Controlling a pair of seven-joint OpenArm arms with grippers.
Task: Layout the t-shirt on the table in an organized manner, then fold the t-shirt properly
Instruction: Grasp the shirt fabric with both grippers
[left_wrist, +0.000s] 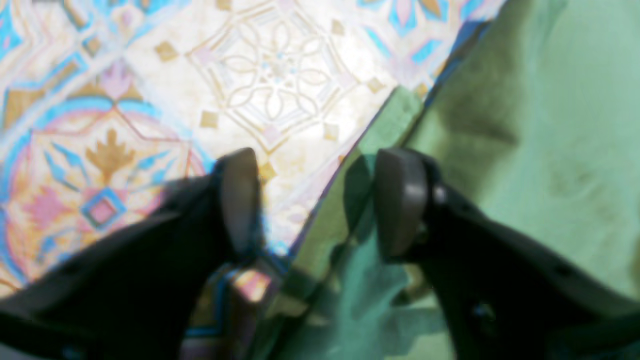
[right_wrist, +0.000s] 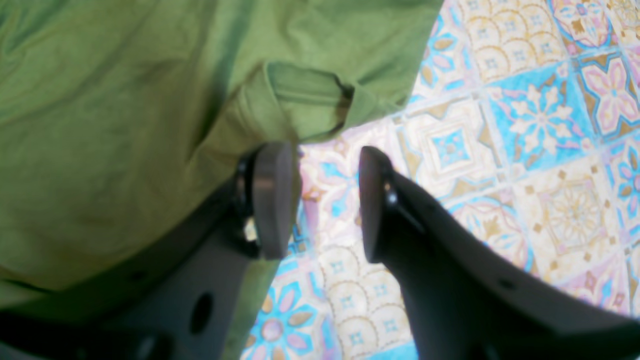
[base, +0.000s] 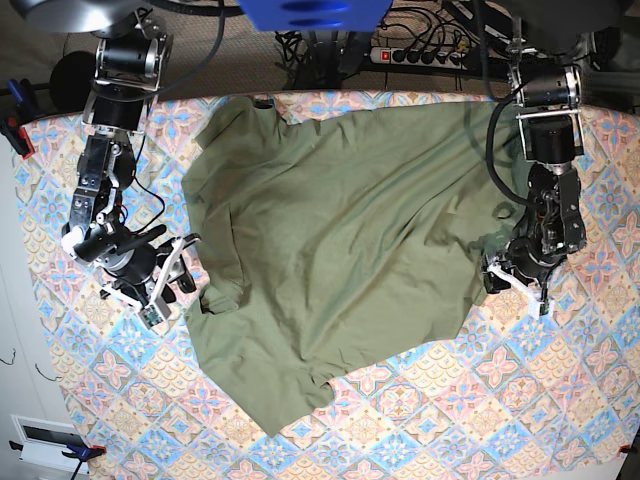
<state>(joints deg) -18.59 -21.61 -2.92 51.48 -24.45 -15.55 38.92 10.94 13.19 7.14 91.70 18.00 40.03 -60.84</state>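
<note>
A: Left gripper (left_wrist: 310, 200), state? 
B: Jaws apart, the t-shirt's edge between them. One finger (left_wrist: 240, 200) hangs over bare patterned cloth, the other over the t-shirt (left_wrist: 525, 150) edge. View's blurry; can't tell if the tips touch the fabric.

A: Where in the base view? 
B: Left gripper (base: 515, 280) is at the shirt's edge, toward the table's (base: 560, 400) right edge.

A: Right gripper (right_wrist: 327, 200)? 
B: Also spread, empty. Gap shows floral tiles only. One finger (right_wrist: 272, 200) sits at the t-shirt (right_wrist: 125, 125) sleeve hem, the other over the table (right_wrist: 525, 150). Touching or just beside, can't tell.

A: Base position? 
B: Right gripper (base: 170, 280) sits beside a sleeve on the shirt's left side, near the table's left edge.

A: And the shirt? 
B: Olive-green t-shirt (base: 340, 240) lies spread across the middle of the table, wrinkled, not folded. Collar end reaches the far edge; lower part angles toward the near edge. One bottom corner points at the near-left area. Diagonal creases run across the body.
</note>
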